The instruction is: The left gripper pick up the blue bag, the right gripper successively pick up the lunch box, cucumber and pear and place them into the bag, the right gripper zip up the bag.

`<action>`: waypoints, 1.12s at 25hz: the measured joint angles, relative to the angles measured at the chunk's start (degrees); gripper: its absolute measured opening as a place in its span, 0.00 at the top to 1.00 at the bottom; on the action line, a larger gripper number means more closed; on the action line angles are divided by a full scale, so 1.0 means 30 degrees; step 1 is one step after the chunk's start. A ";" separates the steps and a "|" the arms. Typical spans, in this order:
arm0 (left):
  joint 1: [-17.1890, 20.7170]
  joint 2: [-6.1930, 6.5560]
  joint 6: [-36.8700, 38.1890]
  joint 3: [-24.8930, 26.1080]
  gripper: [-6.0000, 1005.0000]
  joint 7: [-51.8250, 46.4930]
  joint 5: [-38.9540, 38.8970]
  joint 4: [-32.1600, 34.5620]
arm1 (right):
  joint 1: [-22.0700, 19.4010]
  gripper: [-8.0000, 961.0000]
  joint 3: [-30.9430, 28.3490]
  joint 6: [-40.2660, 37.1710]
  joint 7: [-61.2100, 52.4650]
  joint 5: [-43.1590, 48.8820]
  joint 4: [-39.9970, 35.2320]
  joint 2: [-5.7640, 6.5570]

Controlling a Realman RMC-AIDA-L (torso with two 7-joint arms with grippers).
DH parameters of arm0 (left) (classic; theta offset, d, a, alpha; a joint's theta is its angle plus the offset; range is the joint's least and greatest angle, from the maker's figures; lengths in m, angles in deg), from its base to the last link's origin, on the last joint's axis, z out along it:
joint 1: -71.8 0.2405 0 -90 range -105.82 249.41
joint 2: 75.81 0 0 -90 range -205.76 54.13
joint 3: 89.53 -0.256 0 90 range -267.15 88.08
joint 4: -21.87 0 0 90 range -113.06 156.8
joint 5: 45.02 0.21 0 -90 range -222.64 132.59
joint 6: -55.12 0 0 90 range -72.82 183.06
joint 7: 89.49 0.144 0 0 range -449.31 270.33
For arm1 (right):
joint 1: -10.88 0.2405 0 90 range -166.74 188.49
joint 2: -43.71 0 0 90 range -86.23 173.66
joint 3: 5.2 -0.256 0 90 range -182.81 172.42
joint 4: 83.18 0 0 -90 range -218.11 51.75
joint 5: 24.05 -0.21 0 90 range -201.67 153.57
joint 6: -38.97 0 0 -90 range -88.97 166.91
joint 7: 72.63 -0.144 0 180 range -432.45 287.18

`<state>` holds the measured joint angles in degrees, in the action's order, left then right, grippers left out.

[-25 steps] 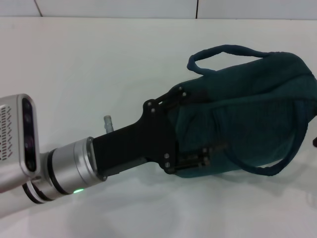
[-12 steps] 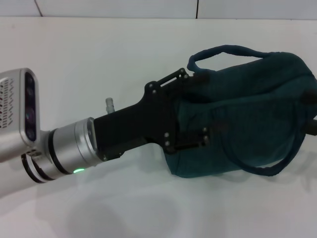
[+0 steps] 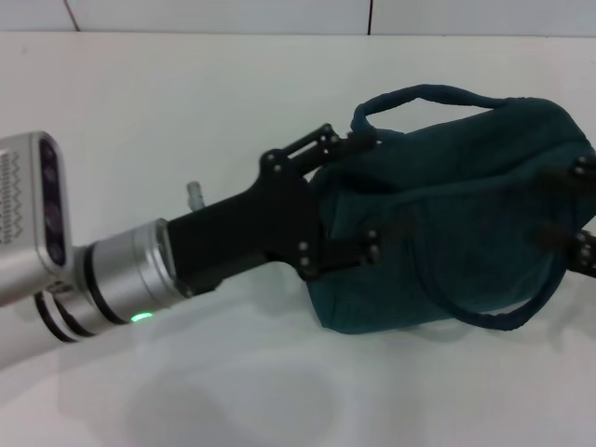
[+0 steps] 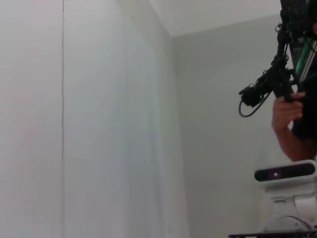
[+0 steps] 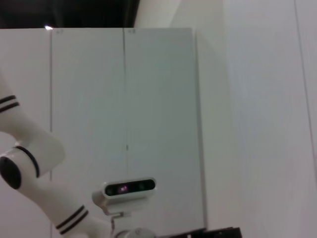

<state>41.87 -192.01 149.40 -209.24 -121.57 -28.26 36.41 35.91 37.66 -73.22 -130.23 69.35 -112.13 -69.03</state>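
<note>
The blue bag (image 3: pixel 456 209) lay closed on the white table (image 3: pixel 186 112) with the left gripper (image 3: pixel 358 200) spread open against its end, gripping nothing, so picking, packing and zipping all looked left.

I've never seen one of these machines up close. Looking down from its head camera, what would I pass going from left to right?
White arm with silver wrist → left gripper → blue bag → right gripper at the picture's right edge.
</note>
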 joint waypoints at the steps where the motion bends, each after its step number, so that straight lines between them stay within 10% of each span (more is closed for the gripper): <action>1: 0.0000 0.0000 0.0000 0.0000 0.17 0.0000 0.0000 0.0000 | 0.0000 0.49 0.0000 0.0000 0.0000 0.0000 0.0000 0.0000; 10: -0.1054 0.2122 0.0618 0.0939 0.17 -0.2618 0.0303 -0.1013 | 0.1610 0.49 0.0043 0.2277 -0.0065 -0.0195 0.0643 -0.0928; 16: -0.1096 0.2644 0.2055 0.0821 0.17 -0.2395 0.0328 -0.2120 | 0.2993 0.49 0.0171 0.3148 0.0075 -0.0218 0.2035 -0.1077; 28: 0.0139 0.2322 0.3026 0.0955 0.20 -0.0992 0.0243 -0.2763 | 0.4007 0.49 0.1354 0.3283 0.1896 -0.0477 0.3218 -0.1146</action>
<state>42.29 -185.04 158.48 -206.37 -124.55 -27.54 28.12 47.93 41.72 -63.37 -124.55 67.92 -102.48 -72.47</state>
